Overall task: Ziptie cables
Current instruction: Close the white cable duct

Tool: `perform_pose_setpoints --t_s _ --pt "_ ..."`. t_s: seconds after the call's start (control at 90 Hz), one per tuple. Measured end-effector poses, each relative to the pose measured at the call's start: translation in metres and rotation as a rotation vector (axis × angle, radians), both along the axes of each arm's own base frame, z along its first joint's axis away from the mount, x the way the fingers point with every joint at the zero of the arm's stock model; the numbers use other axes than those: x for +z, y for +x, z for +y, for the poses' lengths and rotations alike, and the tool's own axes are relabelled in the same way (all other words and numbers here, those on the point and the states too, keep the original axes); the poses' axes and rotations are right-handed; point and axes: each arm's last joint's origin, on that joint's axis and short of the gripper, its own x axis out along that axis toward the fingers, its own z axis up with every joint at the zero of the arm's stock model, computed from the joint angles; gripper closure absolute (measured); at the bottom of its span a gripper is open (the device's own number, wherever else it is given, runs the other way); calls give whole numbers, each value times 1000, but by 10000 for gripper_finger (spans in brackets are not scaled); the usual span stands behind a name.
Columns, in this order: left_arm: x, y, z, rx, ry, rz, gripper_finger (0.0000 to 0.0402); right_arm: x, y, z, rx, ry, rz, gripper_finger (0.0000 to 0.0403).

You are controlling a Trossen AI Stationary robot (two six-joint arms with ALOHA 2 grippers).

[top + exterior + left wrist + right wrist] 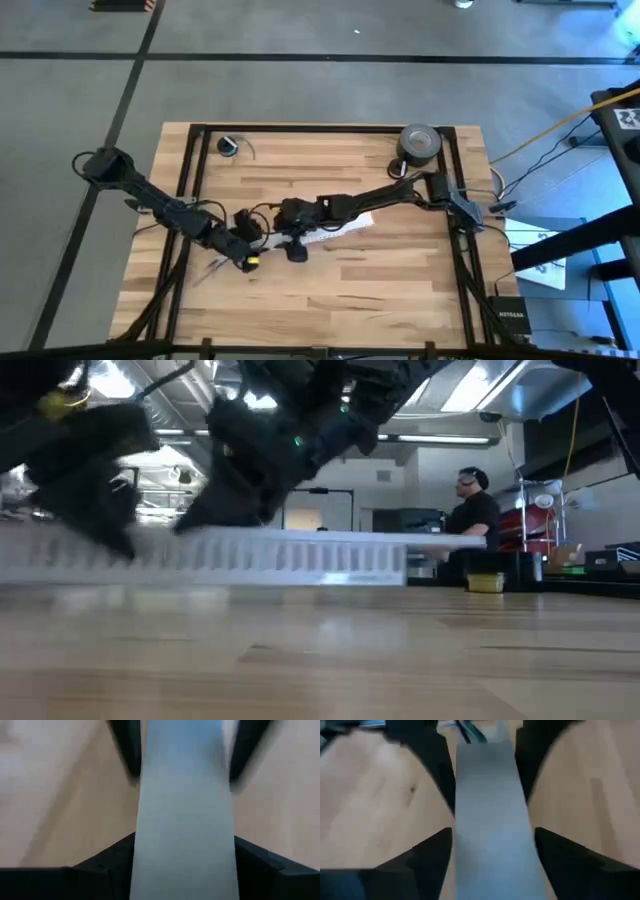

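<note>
A long white slotted strip (335, 228) is held just above the middle of the wooden table, and both grippers are down on it. My left gripper (243, 255) is at its left end and my right gripper (297, 250) a little further right. In each wrist view the strip (182, 820) (487, 820) fills the gap between the fingers. The cables show as a few dark green wires (467, 732) beyond the right fingers, lying at the strip's end. Thin grey lines (210, 268) lie just left of my left gripper. I cannot make out the ziptie. My left gripper (182, 750) has the white strip between its two fingers, one finger (127, 750) on each long edge (142, 775). The fingers slant down and lie along the strip, which is held a little above the table. My right gripper (485, 755) takes the strip the same way, its fingers (437, 765) on the two long edges (457, 795). It slants down from the table's right. The strip (300, 555) is held just clear of the wood.
A grey roll of tape (420, 143) stands at the far right of the table and a small ring (229, 146) at the far left. Black frame rails (190, 170) run along the table's sides. A person (475, 510) stands in the room beyond the table.
</note>
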Motion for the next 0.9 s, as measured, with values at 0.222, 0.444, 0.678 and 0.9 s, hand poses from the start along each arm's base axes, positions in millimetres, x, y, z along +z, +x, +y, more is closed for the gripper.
perform_pose_setpoints --t_s 0.222,0.444,0.678,0.9 --pt "1 7 9 10 -22 -22 112 16 -14 -8 -13 -20 96 43" --pt "30 24 6 -51 -11 -11 85 43 -38 -22 35 -108 165 32" --pt "60 15 -8 -31 -1 163 84 38 -45 -18 98 -52 96 31" --pt "52 -18 -27 55 -1 131 84 21 -48 -18 67 30 18 31"
